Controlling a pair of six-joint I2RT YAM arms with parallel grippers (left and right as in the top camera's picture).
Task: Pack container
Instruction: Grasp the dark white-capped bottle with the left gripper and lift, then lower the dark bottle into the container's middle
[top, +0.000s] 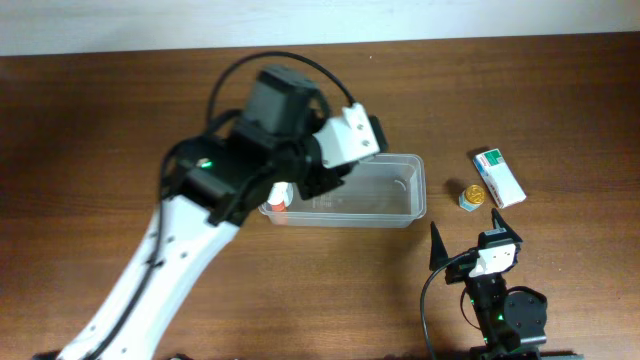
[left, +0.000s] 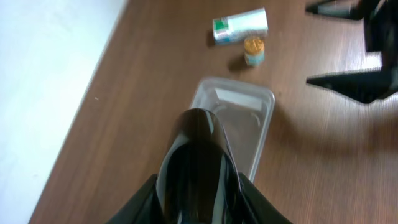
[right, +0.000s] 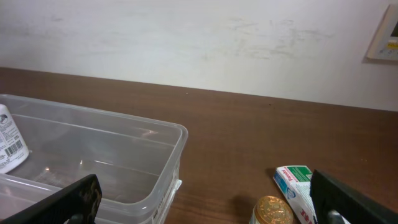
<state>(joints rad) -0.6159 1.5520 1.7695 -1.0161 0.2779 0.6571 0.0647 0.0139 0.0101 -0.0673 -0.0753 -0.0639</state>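
The clear plastic container (top: 400, 190) lies at mid-table; it also shows in the left wrist view (left: 258, 106) and the right wrist view (right: 143, 155). A white bottle with a red cap (top: 282, 196) lies in its left end and shows at the left edge of the right wrist view (right: 9, 146). My left gripper (left: 199, 196) is over the container's middle, shut on a dark glossy bottle (left: 196, 143). In the overhead view its wrist (top: 330, 150) hides the jaws. My right gripper (top: 472, 240) is open and empty, near the front right of the container (right: 211, 205).
A green-and-white carton (top: 498, 176) lies right of the container, with a small gold-capped jar (top: 471, 195) beside it. Both show in the left wrist view, carton (left: 239, 26) and jar (left: 253, 50), and in the right wrist view, carton (right: 293, 180) and jar (right: 272, 210). A white wall borders the table's far edge.
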